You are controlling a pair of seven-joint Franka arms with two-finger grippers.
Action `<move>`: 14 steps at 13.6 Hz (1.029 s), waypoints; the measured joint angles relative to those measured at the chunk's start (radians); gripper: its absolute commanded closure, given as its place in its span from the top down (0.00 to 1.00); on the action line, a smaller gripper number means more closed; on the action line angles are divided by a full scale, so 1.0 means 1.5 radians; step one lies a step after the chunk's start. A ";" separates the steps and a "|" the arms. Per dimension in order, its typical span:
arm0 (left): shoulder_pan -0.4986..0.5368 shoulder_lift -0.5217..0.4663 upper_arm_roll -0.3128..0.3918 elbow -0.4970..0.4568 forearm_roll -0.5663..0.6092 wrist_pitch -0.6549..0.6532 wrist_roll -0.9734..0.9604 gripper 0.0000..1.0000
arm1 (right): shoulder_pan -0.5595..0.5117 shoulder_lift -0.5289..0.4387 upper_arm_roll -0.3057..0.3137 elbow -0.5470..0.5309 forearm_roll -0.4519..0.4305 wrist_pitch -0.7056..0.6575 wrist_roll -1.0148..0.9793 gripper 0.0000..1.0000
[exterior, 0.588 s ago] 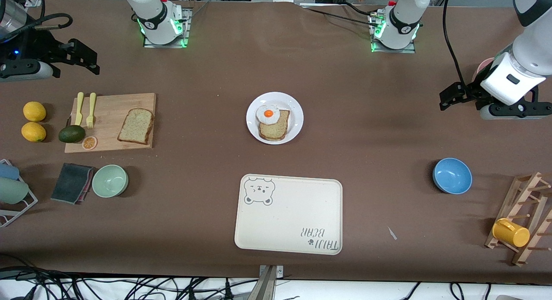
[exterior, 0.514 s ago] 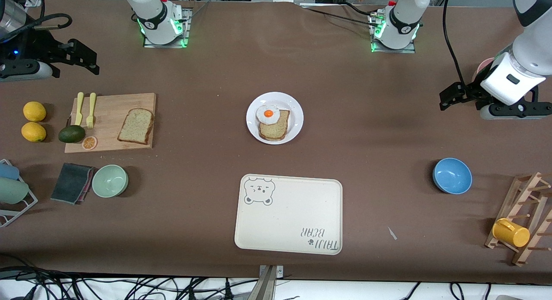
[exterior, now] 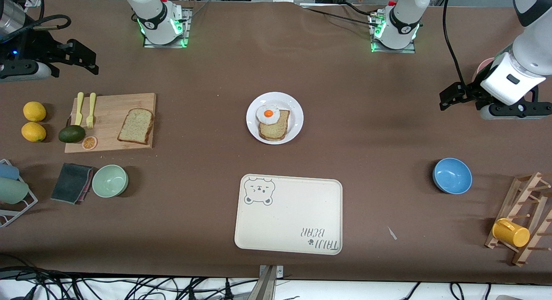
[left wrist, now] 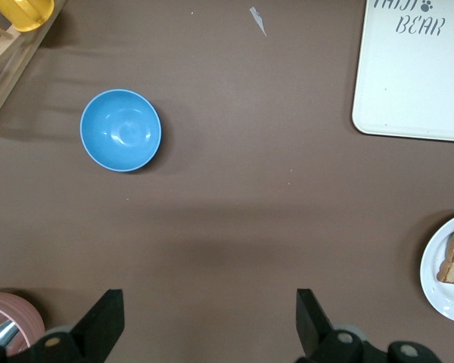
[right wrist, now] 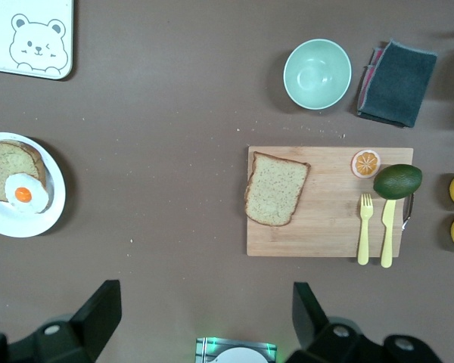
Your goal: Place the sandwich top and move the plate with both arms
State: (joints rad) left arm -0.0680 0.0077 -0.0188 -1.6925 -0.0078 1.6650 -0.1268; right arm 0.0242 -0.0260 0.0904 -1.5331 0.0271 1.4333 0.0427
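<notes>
The sandwich top (exterior: pixel 136 126) lies flat on a wooden cutting board (exterior: pixel 108 112) toward the right arm's end; it also shows in the right wrist view (right wrist: pixel 276 189). The white plate (exterior: pixel 296 114) sits mid-table with a smaller bread slice (exterior: pixel 274 127) and a fried egg (exterior: pixel 268 114) on it. It also shows in the right wrist view (right wrist: pixel 19 224) and the left wrist view (left wrist: pixel 437 286). My right gripper (exterior: pixel 88 58) is open and empty, up over the table beside the board (right wrist: pixel 206 302). My left gripper (exterior: pixel 446 97) is open and empty over the left arm's end (left wrist: pixel 208 302).
A cream bear-print tray (exterior: pixel 288 214) lies nearer the camera than the plate. A blue bowl (exterior: pixel 452 175) and a wooden rack with a yellow cup (exterior: pixel 511 232) stand at the left arm's end. A green bowl (exterior: pixel 110 180), dark cloth (exterior: pixel 71 182) and lemons (exterior: pixel 34 121) surround the board; an avocado, fork and knife lie on it.
Nothing has moved.
</notes>
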 measured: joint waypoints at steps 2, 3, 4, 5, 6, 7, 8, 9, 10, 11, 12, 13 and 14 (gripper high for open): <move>0.000 0.000 0.000 0.000 0.000 0.000 0.000 1.00 | 0.000 0.000 0.000 0.000 0.000 0.000 0.000 1.00; 0.000 0.000 0.001 0.000 0.000 0.000 0.000 1.00 | 0.000 0.000 0.000 0.000 0.000 0.000 0.000 1.00; 0.000 0.000 0.001 0.000 0.000 0.000 0.000 1.00 | 0.000 0.001 0.000 -0.001 0.000 -0.001 0.000 1.00; 0.000 0.000 0.001 0.000 0.000 0.000 0.000 1.00 | 0.001 0.001 0.000 -0.003 0.000 -0.001 0.000 1.00; 0.000 0.000 0.001 0.000 0.000 0.000 0.000 1.00 | 0.001 0.002 0.000 -0.004 0.000 -0.001 0.000 1.00; 0.000 0.000 0.001 0.000 0.000 0.000 0.000 1.00 | 0.002 0.002 0.000 -0.005 0.000 -0.001 0.000 1.00; 0.000 0.000 0.001 0.000 0.000 0.000 0.000 1.00 | 0.002 0.003 0.000 -0.007 0.000 -0.002 0.000 1.00; 0.000 0.000 0.001 0.000 0.000 0.000 0.000 1.00 | 0.002 0.003 0.000 -0.007 0.000 -0.003 0.000 1.00; 0.000 0.000 0.001 0.000 0.000 0.000 0.000 1.00 | 0.002 0.003 0.000 -0.007 0.000 -0.005 0.000 1.00; 0.000 0.000 0.001 0.000 0.000 0.000 0.000 1.00 | 0.002 0.003 0.000 -0.008 0.000 -0.005 0.000 1.00; 0.000 0.000 0.001 0.000 0.000 0.000 0.000 1.00 | 0.002 0.003 0.000 -0.009 0.000 -0.005 0.000 1.00; 0.000 0.000 0.001 0.000 0.000 0.000 0.000 1.00 | 0.002 0.003 0.000 -0.009 0.000 -0.005 0.000 1.00; 0.000 0.000 0.001 0.000 0.000 0.000 0.000 1.00 | 0.002 0.003 0.000 -0.010 0.000 -0.005 0.000 1.00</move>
State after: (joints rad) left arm -0.0680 0.0077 -0.0179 -1.6924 -0.0078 1.6650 -0.1268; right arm 0.0277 -0.0210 0.0906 -1.5486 0.0267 1.4259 0.0426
